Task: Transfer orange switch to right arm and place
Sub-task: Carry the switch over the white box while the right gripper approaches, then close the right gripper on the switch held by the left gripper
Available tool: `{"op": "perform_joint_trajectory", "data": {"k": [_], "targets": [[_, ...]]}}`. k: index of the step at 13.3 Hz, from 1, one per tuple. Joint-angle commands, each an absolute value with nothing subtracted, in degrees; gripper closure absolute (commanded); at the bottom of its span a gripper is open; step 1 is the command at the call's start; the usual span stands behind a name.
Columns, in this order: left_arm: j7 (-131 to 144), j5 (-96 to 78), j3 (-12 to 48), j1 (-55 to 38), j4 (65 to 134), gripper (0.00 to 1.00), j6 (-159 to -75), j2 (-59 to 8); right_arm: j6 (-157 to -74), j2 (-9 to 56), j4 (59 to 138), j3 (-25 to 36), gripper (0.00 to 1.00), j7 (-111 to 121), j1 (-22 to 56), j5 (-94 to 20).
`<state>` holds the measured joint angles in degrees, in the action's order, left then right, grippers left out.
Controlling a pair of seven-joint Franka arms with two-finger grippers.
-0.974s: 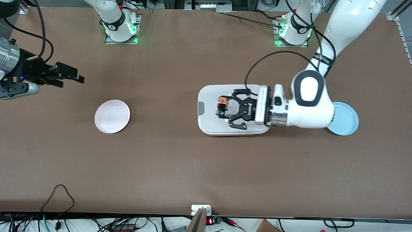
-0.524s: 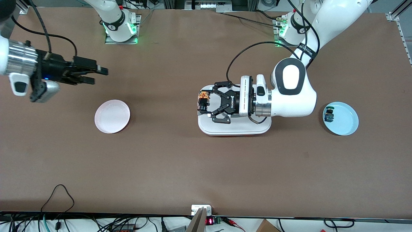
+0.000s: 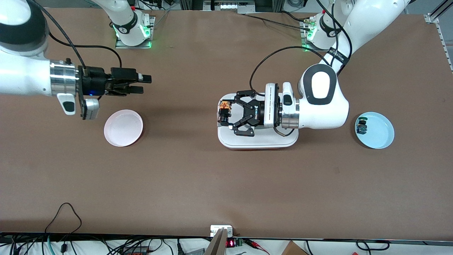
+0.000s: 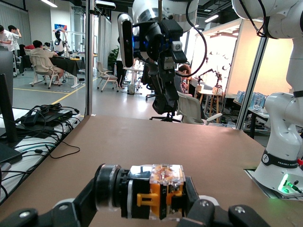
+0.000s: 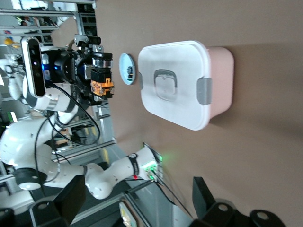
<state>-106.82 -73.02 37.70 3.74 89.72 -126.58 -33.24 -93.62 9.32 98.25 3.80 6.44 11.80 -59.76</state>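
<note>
high front camera, 2 wrist cameras

A broad brown surface (image 3: pixel 198 177) fills the front view, with cables (image 3: pixel 63 244) tangled along the frame's bottom edge. The left wrist view shows an open workshop: grey floor (image 4: pixel 109 101), office chairs (image 4: pixel 189 109), seated people (image 4: pixel 40 56) at upper left, ceiling strip lights (image 4: pixel 57 3).

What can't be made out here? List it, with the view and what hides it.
- Box, front view: the left gripper, shut on the orange switch, and its arm cover most of the lid.
- Small component on the blue plate, front view: too small for detail.
- Right gripper, right wrist view: cut off by the edge.
- Pink plate: absent from both wrist views.
</note>
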Motion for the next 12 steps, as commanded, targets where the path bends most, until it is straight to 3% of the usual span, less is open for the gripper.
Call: {"op": "perform_joint_trajectory", "data": {"k": [1,12], "targets": [[-108.72,-75.06,37.88,3.78,90.17,0.97,-127.09,-32.61,-97.29,9.48,100.46,3.96,0.0,7.21,15.89,-65.11],[-108.72,-75.15,37.88,3.51,90.09,0.97,-127.27,-32.78,-104.22,13.27,105.82,2.11,0.0,22.13,21.7,-89.37]]}}
